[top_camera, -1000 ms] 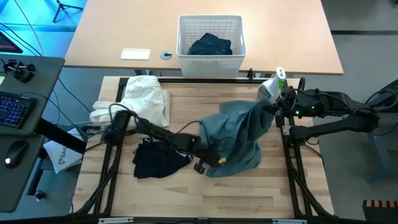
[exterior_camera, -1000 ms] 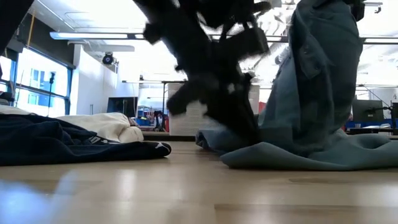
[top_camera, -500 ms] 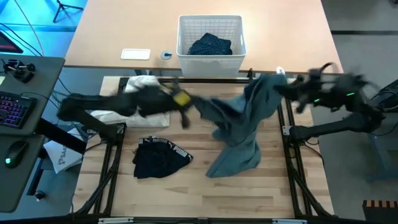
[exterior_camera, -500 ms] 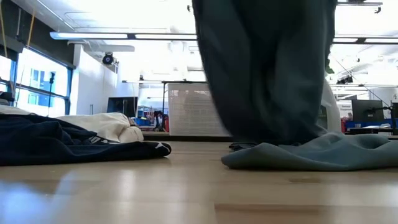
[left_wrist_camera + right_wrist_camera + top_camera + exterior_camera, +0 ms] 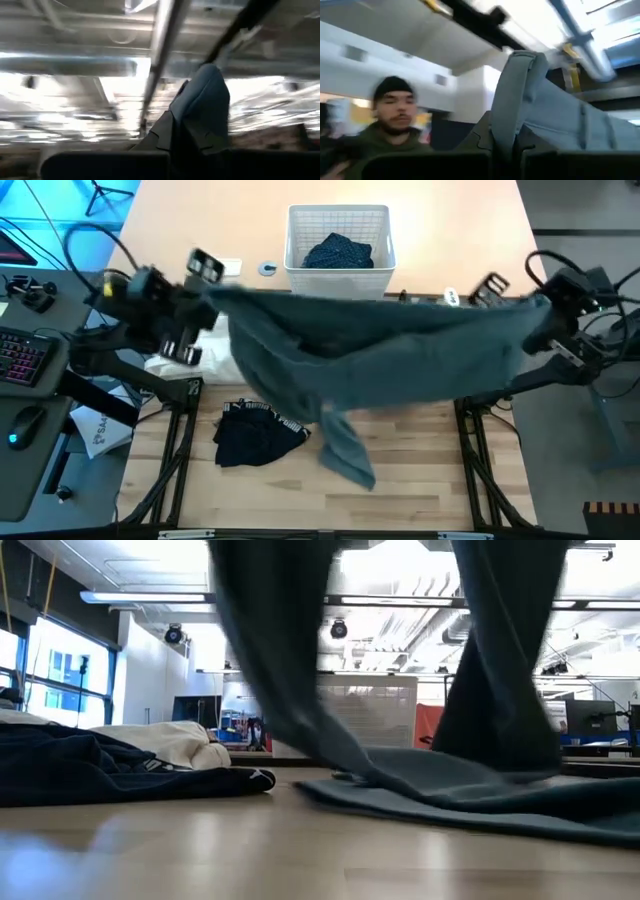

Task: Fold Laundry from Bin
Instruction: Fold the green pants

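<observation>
**Stretched trousers span the table between both grippers**

Between the left gripper (image 5: pixel 205 295) and right gripper (image 5: pixel 540 310), both clamped on them, the grey-green trousers hang as a curtain, their lower end trailing on the table (image 5: pixel 420 480). Below the left gripper lie the white cloth (image 5: pixel 165 362) and the black piece (image 5: pixel 255 435). Beyond the trousers stands the bin (image 5: pixel 338 220). Bare wood lies below the right gripper.

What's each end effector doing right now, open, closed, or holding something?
Left end effector: closed on the grey-green soft fabric trousers.
Right end effector: closed on the same trousers' other end.
</observation>
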Motion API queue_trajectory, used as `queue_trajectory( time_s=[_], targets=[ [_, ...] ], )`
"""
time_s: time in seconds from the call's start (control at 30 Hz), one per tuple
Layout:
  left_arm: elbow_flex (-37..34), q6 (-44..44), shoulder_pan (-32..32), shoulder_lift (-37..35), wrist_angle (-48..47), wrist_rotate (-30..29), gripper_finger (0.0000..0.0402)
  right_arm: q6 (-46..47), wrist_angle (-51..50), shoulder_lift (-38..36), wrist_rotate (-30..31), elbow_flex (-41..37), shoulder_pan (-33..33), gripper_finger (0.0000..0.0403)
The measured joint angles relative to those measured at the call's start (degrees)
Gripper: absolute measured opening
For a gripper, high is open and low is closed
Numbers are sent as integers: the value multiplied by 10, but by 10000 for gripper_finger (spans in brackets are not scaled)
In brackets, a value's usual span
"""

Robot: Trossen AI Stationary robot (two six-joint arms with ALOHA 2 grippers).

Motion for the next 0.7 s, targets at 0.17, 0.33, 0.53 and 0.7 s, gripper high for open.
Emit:
queue_trajectory(
  time_s=[0.17,0.33,0.53,0.7],
  targets=[
    [56,74,48,-2,-206,-192,0,-109,-257,50,130,110,-62,3],
    [64,87,147,1,-374,-355,0,-176,-537,80,555,181,-109,2],
    [49,40,274,30,-415,-265,0,-132,-621,97,677,158,-146,2],
    [50,63,310,21,-400,23,0,-107,-616,98,460,160,-116,2]
  ],
)
